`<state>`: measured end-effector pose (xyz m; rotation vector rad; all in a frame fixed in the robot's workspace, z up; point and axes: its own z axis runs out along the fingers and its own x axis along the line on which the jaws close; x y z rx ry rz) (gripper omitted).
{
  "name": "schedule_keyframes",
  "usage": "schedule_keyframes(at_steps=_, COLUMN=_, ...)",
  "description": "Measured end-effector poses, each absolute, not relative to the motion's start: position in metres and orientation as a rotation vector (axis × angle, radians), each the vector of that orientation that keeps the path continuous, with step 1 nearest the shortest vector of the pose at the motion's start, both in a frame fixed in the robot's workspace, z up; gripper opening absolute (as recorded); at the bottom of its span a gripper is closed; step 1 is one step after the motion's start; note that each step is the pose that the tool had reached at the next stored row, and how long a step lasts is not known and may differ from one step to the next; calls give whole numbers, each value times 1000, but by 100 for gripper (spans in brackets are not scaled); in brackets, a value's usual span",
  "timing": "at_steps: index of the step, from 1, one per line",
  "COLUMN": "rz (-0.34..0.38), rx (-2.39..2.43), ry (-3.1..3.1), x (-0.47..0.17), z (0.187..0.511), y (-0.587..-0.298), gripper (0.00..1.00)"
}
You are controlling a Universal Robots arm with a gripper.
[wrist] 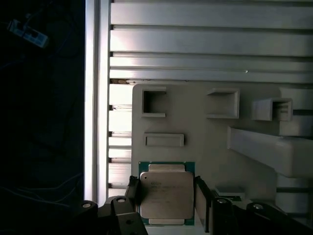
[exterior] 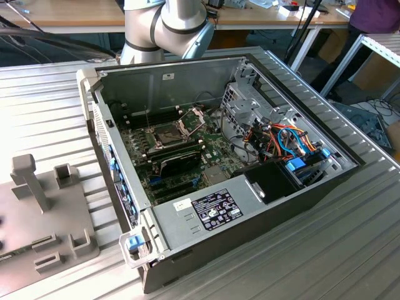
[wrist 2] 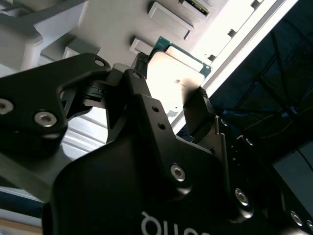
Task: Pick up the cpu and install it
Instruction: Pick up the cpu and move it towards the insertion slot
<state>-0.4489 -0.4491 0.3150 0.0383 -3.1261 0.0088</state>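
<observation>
Gripper (wrist: pixel 166 193) sat over the grey fixture plate (wrist: pixel 195 127), seen in both wrist views. The jaws were closed against two opposite edges of the cpu (wrist: pixel 166 198). The chip lay metal top up, at the plate's edge near the bench (wrist: pixel 195 49) rails. Could not tell whether it had come clear of the plate surface.

Risks, as judged from here:
- The grip is on thin edges only. An uneven clamp or a sudden move could tilt the chip or let it slip out and drop.
- If the chip is carried at an angle, one corner would meet the socket (exterior: pixel 165 134) first, and the socket contacts could be damaged.
- Wrong rotation of the chip relative to the socket would stop it seating.
- The socket's hinged frame (exterior: pixel 195 115) appeared raised just beside it, and the black module (exterior: pixel 181 159) lay close on the other side. The jaws could foul either one on the way in.

Containers:
- Fixture plate: the cpu, plus raised holders. A square pocket (wrist: pixel 154 102) near the chip showed nothing in it.
- Computer case (exterior: pixel 250 219), side open, on the ribbed bench in the exterior view. It held the green motherboard (exterior: pixel 215 150) with socket and module, a drive cage (exterior: pixel 240 103), orange and blue cables (exterior: pixel 290 140) and a labelled power unit (exterior: pixel 212 209).
</observation>
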Motion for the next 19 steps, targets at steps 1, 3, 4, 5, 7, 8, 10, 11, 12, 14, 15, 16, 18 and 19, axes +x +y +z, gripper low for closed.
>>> schedule_keyframes(at_steps=1, rz=9, rx=38, ry=-3126, x=-449, z=317, y=-449, gripper=55)
schedule_keyframes(at_steps=3, rz=9, rx=38, ry=-3126, x=-449, z=324, y=-449, gripper=55)
schedule_keyframes(at_steps=4, rz=9, rx=38, ry=-3126, x=-449, z=326, y=-449, gripper=55)
schedule_keyframes(at_steps=5, rz=9, rx=38, ry=-3126, x=-449, z=328, y=-449, gripper=55)
schedule_keyframes(at_steps=7, rz=9, rx=38, ry=-3126, x=-449, z=333, y=-449, gripper=55)
schedule_keyframes(at_steps=8, rz=9, rx=38, ry=-3126, x=-449, z=335, y=-449, gripper=55)
schedule_keyframes(at_steps=10, rz=9, rx=38, ry=-3126, x=-449, z=338, y=-449, gripper=55)
schedule_keyframes(at_steps=11, rz=9, rx=38, ry=-3126, x=-449, z=339, y=-449, gripper=55)
schedule_keyframes(at_steps=12, rz=9, rx=38, ry=-3126, x=-449, z=341, y=-449, gripper=55)
schedule_keyframes(at_steps=14, rz=9, rx=38, ry=-3126, x=-449, z=343, y=-449, gripper=55)
schedule_keyframes(at_steps=15, rz=9, rx=38, ry=-3126, x=-449, z=344, y=-449, gripper=55)
schedule_keyframes(at_steps=16, rz=9, rx=38, ry=-3126, x=-449, z=345, y=-449, gripper=55)
schedule_keyframes(at_steps=18, rz=9, rx=38, ry=-3126, x=-449, z=345, y=-449, gripper=55)
schedule_keyframes(at_steps=19, rz=9, rx=38, ry=-3126, x=-449, z=345, y=-449, gripper=55)
